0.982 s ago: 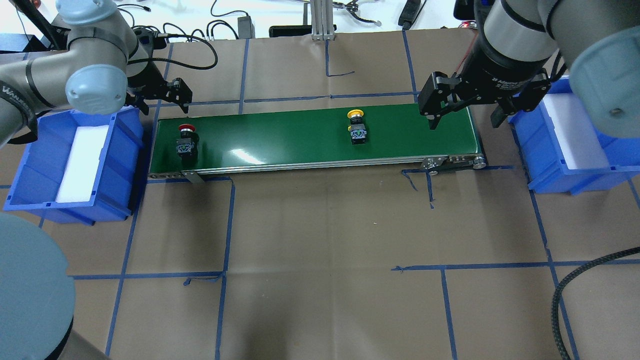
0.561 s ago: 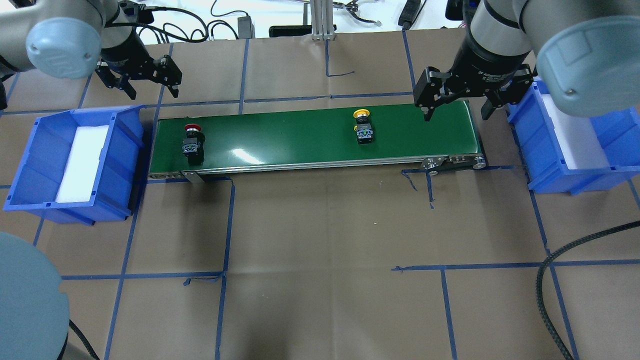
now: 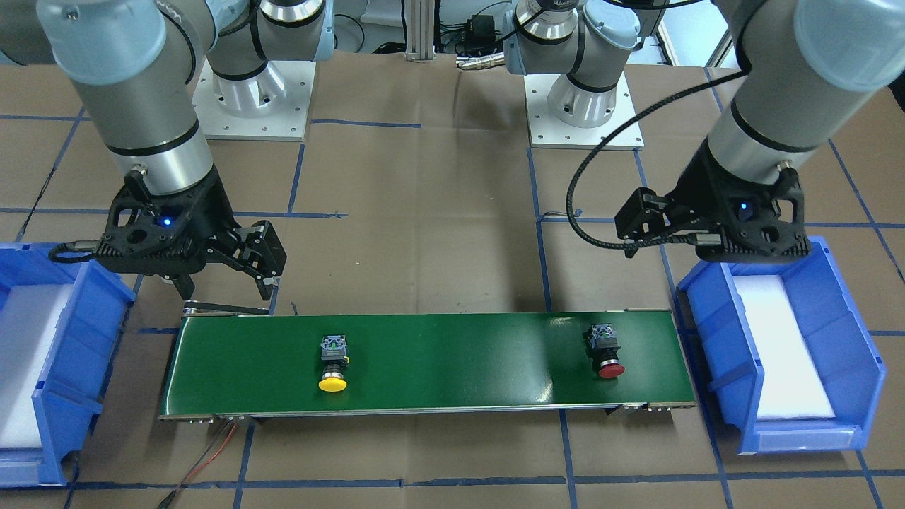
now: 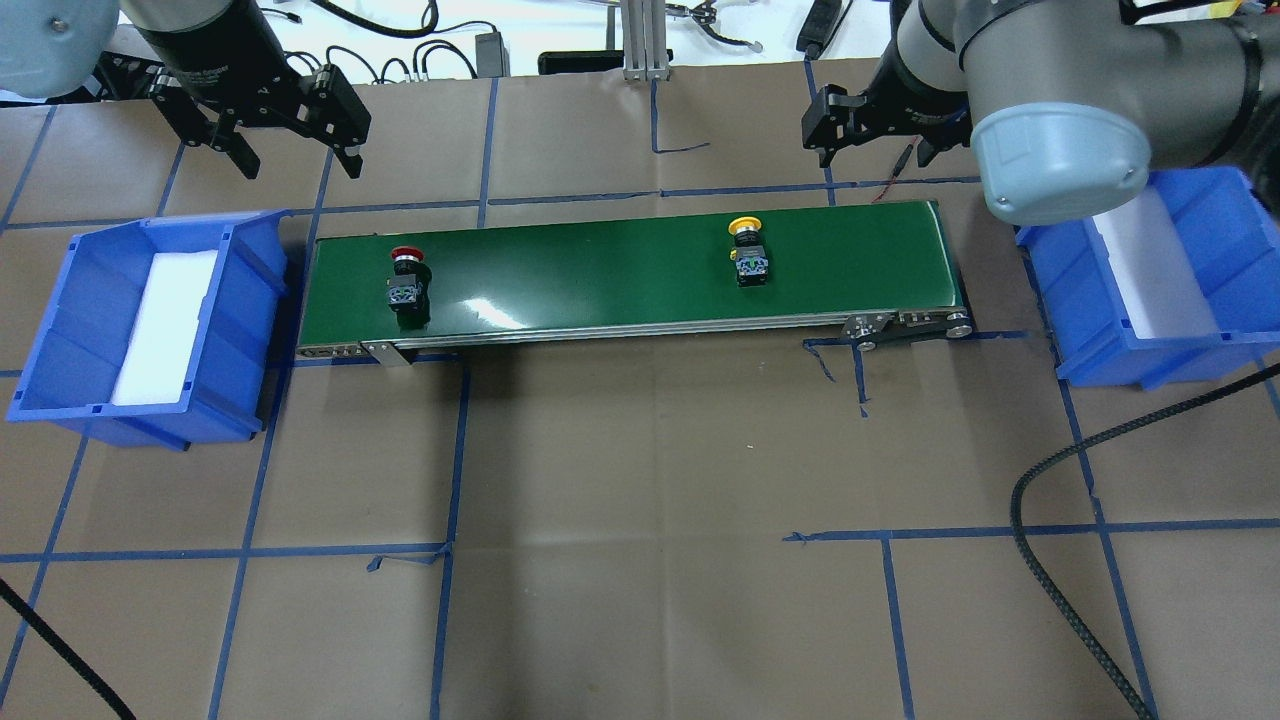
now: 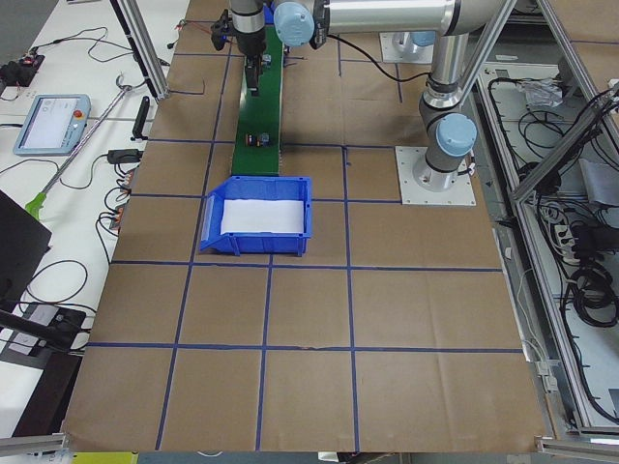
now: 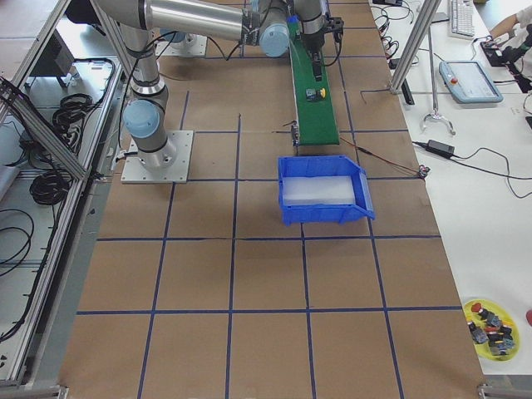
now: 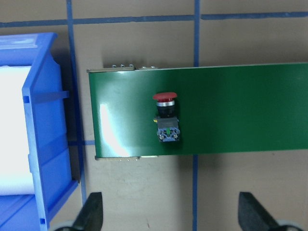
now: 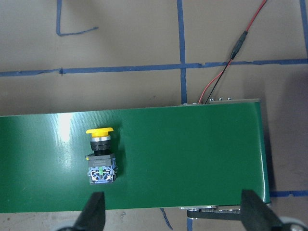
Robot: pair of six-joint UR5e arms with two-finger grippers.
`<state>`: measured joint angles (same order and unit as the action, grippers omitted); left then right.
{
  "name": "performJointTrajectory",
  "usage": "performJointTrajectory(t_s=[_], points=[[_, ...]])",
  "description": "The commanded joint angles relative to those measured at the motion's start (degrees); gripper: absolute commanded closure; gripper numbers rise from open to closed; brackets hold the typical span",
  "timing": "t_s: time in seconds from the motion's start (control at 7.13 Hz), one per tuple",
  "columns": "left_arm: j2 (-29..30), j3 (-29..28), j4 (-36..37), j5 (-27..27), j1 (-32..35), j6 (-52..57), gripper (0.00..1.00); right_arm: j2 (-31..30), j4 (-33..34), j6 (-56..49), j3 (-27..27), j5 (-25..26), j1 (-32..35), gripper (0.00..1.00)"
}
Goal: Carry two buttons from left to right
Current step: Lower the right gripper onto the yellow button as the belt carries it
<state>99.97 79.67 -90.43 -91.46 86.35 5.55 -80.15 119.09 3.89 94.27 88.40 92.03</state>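
Two buttons lie on their sides on the green conveyor belt (image 4: 600, 270). The red-capped button (image 4: 407, 288) is near the belt's left end, also in the left wrist view (image 7: 166, 121). The yellow-capped button (image 4: 748, 259) is right of the middle, also in the right wrist view (image 8: 100, 158). My left gripper (image 4: 297, 152) hangs open and empty high near the belt's left end, apart from the red button. My right gripper (image 4: 872, 140) hangs open and empty high near the belt's right end, right of the yellow button.
A blue bin (image 4: 70, 330) with a white foam pad stands at the belt's left end, and another blue bin (image 4: 1230, 290) at its right end. A red and black wire (image 8: 226, 67) runs from the belt's right end. A black cable (image 4: 1050, 560) loops at front right.
Both buttons have travelled a little to the right on the belt. Both grippers have drawn back toward the far side of the table, still open.
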Motion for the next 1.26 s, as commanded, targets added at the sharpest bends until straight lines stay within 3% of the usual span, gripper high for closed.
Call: performJointTrajectory(t_s=[0.0,0.28,0.84,1.12], points=[[-4.06,6.6,0.51,0.22,2.06,-3.95,0.01,2.45,0.27,-0.02,1.0,-0.42,-0.27,0.0],[-6.27,8.92,2.44,0.4,1.98,-2.48,0.01,5.6,0.96,-0.54,0.83,-9.61,-0.97,0.0],[-7.68,10.5,2.45,1.81,1.28,0.24,0.01,10.8,2.19,-0.19,-0.31,-8.07,-1.06,0.0],[-7.42,10.42,2.71,1.98,0.58,0.69,0.01,12.38,2.73,-0.11,-0.31,-4.57,-0.98,0.0]])
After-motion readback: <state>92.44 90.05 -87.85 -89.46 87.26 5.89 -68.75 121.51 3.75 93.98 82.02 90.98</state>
